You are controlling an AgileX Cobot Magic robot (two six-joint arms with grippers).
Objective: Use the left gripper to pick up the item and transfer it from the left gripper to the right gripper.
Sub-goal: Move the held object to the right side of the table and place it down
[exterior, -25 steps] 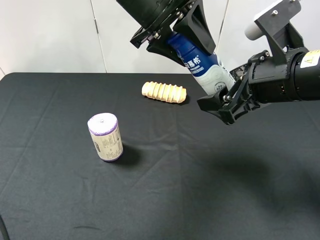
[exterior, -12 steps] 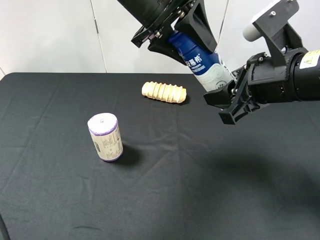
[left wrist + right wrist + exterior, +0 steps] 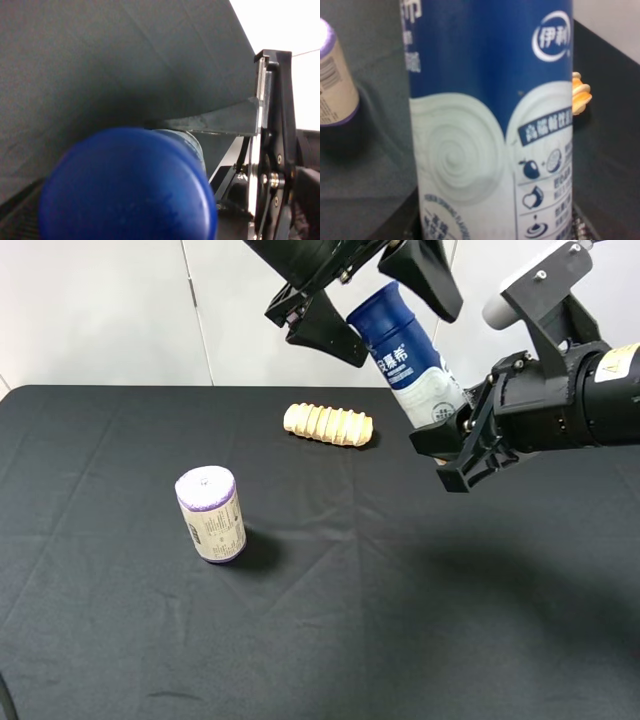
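Observation:
The item, a slim bottle (image 3: 405, 350) with a blue cap and a blue-and-white label, hangs tilted in the air above the table's back right. My right gripper (image 3: 452, 445) is shut on its white lower end. My left gripper (image 3: 385, 308) is open, with its fingers (image 3: 325, 330) spread apart on either side of the bottle's top and clear of it. The left wrist view shows the blue cap (image 3: 127, 187) close up, with the right gripper (image 3: 270, 150) beyond it. The right wrist view is filled by the bottle's label (image 3: 490, 120).
A stubby purple-topped cylinder (image 3: 210, 515) stands upright on the black tablecloth (image 3: 320, 640) at the left middle. A ridged tan bread roll (image 3: 328, 424) lies at the back, below the left arm. A white wall rises behind the table.
My left gripper's fingers have spread open and let go of the bottle's top. My right gripper has closed on the bottle's lower end.

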